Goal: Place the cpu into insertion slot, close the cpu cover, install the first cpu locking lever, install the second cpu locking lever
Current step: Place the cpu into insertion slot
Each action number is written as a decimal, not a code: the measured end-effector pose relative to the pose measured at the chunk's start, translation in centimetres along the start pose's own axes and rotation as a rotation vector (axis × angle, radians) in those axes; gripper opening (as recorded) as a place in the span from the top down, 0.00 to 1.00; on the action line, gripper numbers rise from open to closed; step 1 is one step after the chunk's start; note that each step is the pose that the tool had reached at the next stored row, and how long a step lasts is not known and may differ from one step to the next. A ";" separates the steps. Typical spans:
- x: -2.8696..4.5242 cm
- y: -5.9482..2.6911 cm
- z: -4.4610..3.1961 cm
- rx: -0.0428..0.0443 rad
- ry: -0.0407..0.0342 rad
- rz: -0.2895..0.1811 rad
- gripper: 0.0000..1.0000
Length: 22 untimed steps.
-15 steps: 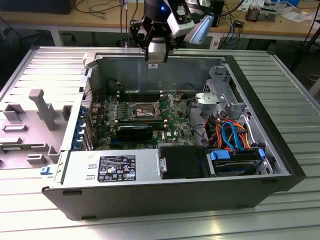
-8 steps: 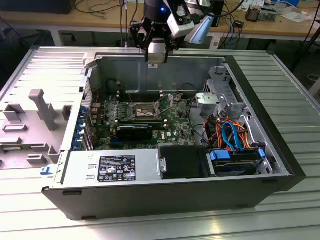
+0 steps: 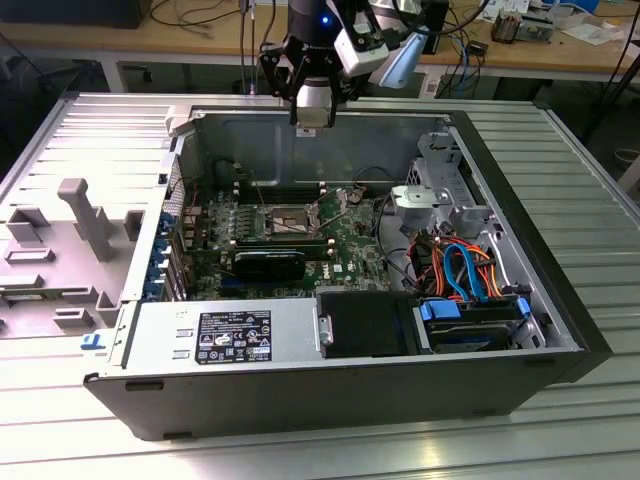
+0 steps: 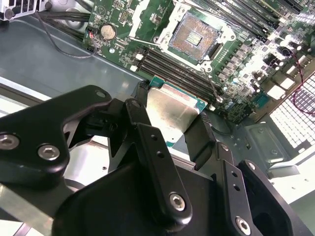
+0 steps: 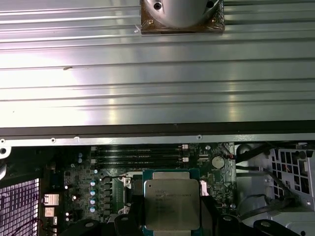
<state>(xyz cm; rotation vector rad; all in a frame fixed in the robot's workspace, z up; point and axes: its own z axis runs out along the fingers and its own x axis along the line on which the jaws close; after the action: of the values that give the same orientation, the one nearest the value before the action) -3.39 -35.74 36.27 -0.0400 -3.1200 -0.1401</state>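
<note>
My gripper (image 3: 312, 118) hangs above the back wall of the open computer case, shut on the cpu (image 4: 170, 110), a flat silvery square with a green edge. Both wrist views show the black fingers (image 4: 142, 128) pressing on two opposite sides of the chip (image 5: 172, 204). Lower down on the green motherboard (image 3: 350, 255), the insertion slot (image 4: 194, 37) sits uncovered, with its pin field showing inside a shiny metal rim (image 3: 283, 222). The cpu cover (image 4: 141, 14) appears swung back beside the slot. A thin wire lever (image 4: 214, 88) stands off next to the socket.
Long black memory slots (image 4: 177, 73) run between the slot and the held chip. A grey power supply (image 3: 230, 335) fills the case's near side. A drive cage with blue and orange cables (image 3: 465, 275) is at the exterior view's right. A grey plastic shroud (image 3: 70, 235) lies outside on the ribbed table.
</note>
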 end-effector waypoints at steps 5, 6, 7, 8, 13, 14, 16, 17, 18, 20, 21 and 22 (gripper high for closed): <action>0.00 -0.02 0.06 0.0001 0.0000 0.000 0.45; 0.00 -0.02 0.07 0.0001 0.0001 0.000 0.45; 0.00 -0.03 0.08 0.0001 0.0000 0.000 0.45; 0.00 -0.03 0.09 0.0001 0.0000 0.000 0.45; 0.00 -0.05 0.17 0.0001 0.0000 0.000 0.45; 0.00 -0.05 0.18 0.0001 0.0000 0.000 0.45; -0.01 -0.05 0.22 0.0000 0.0000 0.000 0.45; -0.01 -0.05 0.24 0.0000 0.0000 0.000 0.45; 0.00 -0.06 0.27 0.0001 0.0000 0.000 0.45; -0.01 -0.07 0.29 0.0001 0.0000 0.000 0.45; -0.01 -0.08 0.31 0.0001 0.0000 0.000 0.45; -0.01 -0.08 0.32 0.0001 0.0001 0.000 0.45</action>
<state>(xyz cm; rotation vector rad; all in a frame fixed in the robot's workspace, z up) -3.39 -35.79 35.94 -0.0400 -3.1200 -0.1400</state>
